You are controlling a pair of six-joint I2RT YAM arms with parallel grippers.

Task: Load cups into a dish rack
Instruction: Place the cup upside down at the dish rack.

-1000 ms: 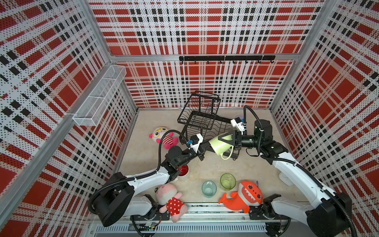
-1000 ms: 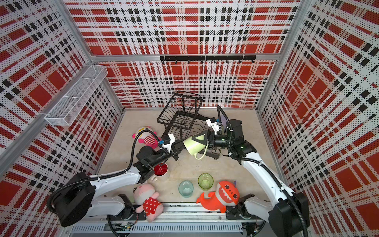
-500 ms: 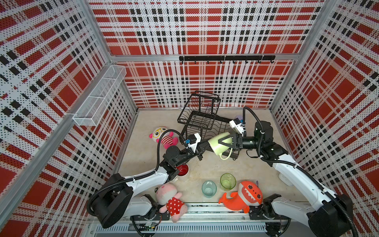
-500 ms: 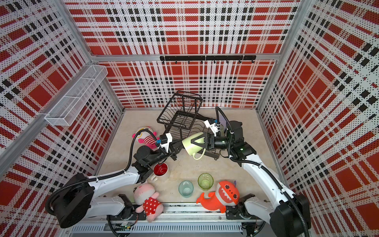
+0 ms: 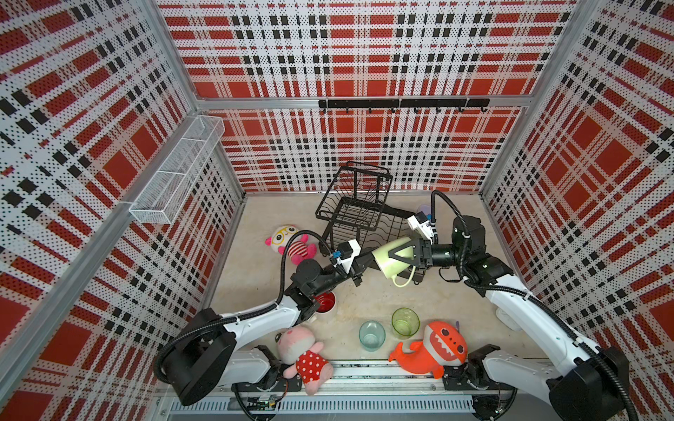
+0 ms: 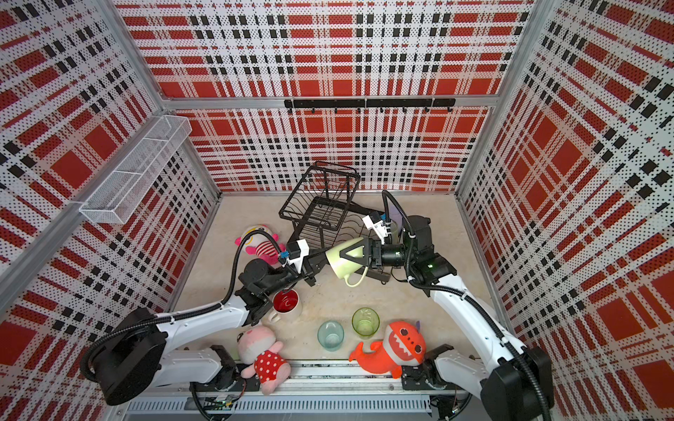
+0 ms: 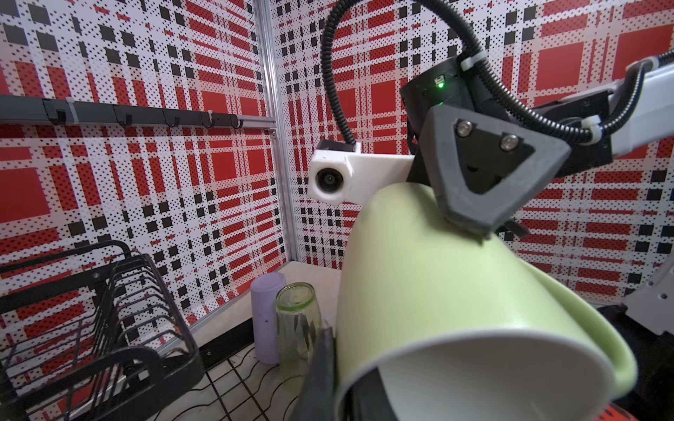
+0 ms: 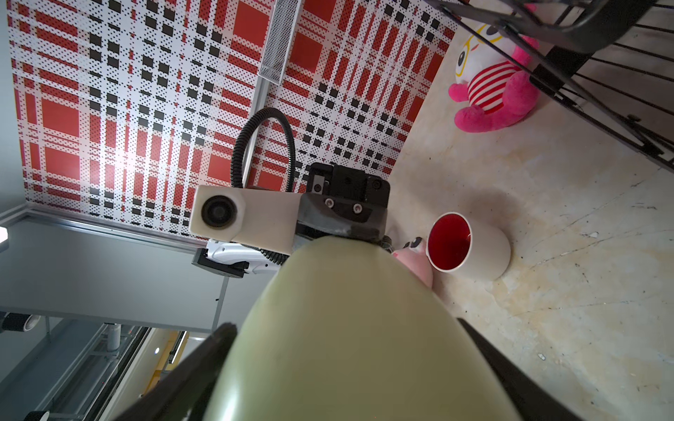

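A white mesh shelf (image 5: pixel 178 171) hangs on the left wall, above a surface crowded with toys and cups. Near the surface's left edge lies a bespectacled plush in pink stripes (image 5: pixel 291 244). The left gripper (image 5: pixel 370 260) is clenched on the rim of the pale green mug (image 5: pixel 388 264), with one finger outside the wall and a dark shape inside (best seen from the left wrist).

Under the left arm's wrist, left of centre, a white mug with red inside (image 5: pixel 325 303) stands upright on the surface. A pink plush in a red dotted dress (image 5: pixel 299 350) lies at the front edge. The black wire dish rack (image 5: pixel 346 221) sits at the back, centre.

The pale green mug hangs in the air on its side just in front of the rack's lower tier. Its mouth faces left and its handle points down. A teal glass (image 5: pixel 371 334) and a short green glass (image 5: pixel 405 321) stand just beside each other near the front edge, next to an orange shark plush (image 5: pixel 434 350).

The right gripper (image 5: pixel 397 255) grasps the mug's body, jaws spread wide and both fingers against its sides. A lilac tumbler (image 7: pixel 266 320) and a tall clear green glass (image 7: pixel 297 328) appear to stand on the right end of the rack's lower tier.
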